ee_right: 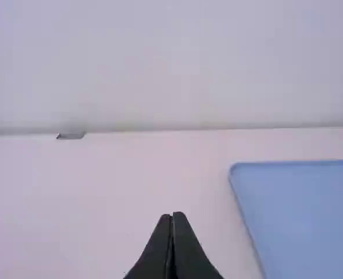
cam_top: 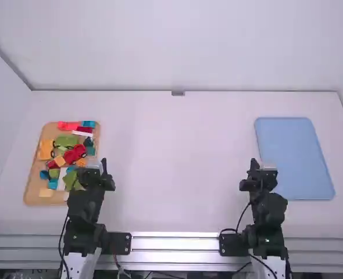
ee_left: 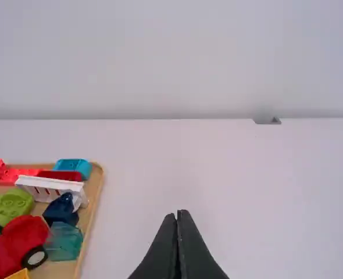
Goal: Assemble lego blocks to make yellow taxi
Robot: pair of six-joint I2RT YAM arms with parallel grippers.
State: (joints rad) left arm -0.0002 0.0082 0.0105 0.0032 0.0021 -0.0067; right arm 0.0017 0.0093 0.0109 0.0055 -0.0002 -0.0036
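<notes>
- I see my left tool [cam_top: 104,164] just beside the tan tray [cam_top: 34,181], its two fingers pressed together.
- My right tool [cam_top: 254,164] is near the blue tray [cam_top: 293,157], and its fingers are pressed together too.
- The lego blocks are in a messy heap in the tan tray, on the left side of the white worktop [cam_top: 171,168].
- In that heap I spot a yellow-orange block [cam_top: 45,149], a red car piece [ee_left: 20,241] with wheels, a green car piece [ee_left: 9,203] and a white fence piece [ee_left: 49,187].
</notes>
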